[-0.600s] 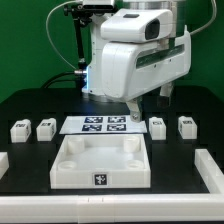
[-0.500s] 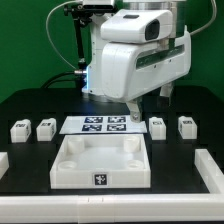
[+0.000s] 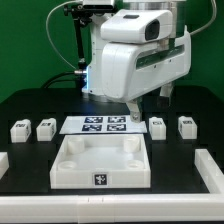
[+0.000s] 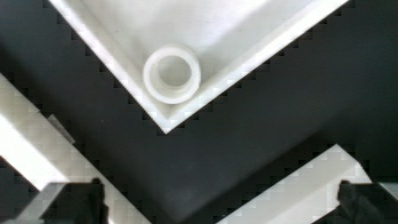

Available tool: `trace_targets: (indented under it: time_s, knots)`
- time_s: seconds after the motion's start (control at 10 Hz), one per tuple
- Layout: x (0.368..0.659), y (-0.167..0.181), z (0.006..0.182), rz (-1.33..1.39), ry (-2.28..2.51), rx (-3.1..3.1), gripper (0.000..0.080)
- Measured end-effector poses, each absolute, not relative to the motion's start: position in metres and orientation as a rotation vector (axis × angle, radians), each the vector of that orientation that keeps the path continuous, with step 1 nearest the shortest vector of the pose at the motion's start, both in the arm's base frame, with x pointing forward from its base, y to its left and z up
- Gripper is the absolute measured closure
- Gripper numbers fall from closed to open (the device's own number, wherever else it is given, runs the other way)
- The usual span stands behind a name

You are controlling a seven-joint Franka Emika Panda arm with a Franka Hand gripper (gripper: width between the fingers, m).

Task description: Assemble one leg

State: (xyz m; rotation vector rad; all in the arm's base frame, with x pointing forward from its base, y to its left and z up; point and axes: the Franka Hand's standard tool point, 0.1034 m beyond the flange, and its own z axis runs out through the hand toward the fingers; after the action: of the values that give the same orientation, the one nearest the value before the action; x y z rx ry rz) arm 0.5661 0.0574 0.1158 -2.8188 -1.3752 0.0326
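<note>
Four legs stand in a row on the black table. Two are at the exterior view's left (image 3: 19,129) (image 3: 46,127) and two at its right (image 3: 157,125) (image 3: 186,125). Each is a small white block with a tag. The large white rimmed panel (image 3: 100,160) lies in front of them. My gripper (image 3: 148,103) hangs above the table in front of the right-hand legs, open and empty. In the wrist view my gripper (image 4: 217,205) shows two dark fingertips (image 4: 71,200) wide apart with nothing between them. Beyond them is a corner of the panel (image 4: 231,45) with a round socket (image 4: 173,73). No leg shows in the wrist view.
The marker board (image 3: 105,125) lies flat between the two pairs of legs. White rails border the table at the exterior view's left (image 3: 3,160), right (image 3: 210,170) and front (image 3: 110,210). The arm's bulky white body (image 3: 140,60) fills the space above the table's back.
</note>
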Motion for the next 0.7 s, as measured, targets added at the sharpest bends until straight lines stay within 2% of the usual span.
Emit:
trace_targets:
  time_s: [0.3,0.4,0.5,0.7]
  knots:
    - [0.565,0.057,0.115,0.030,-1.400,-2.807,0.0149]
    - [0.552,0.056,0.108,0.027,-1.424,-2.794,0.0149]
    - [0.526,0.049,0.102,0.049,-1.488,-2.757,0.0149]
    - [0.480,0.034,0.096,0.058,-1.873,-2.512,0.0149]
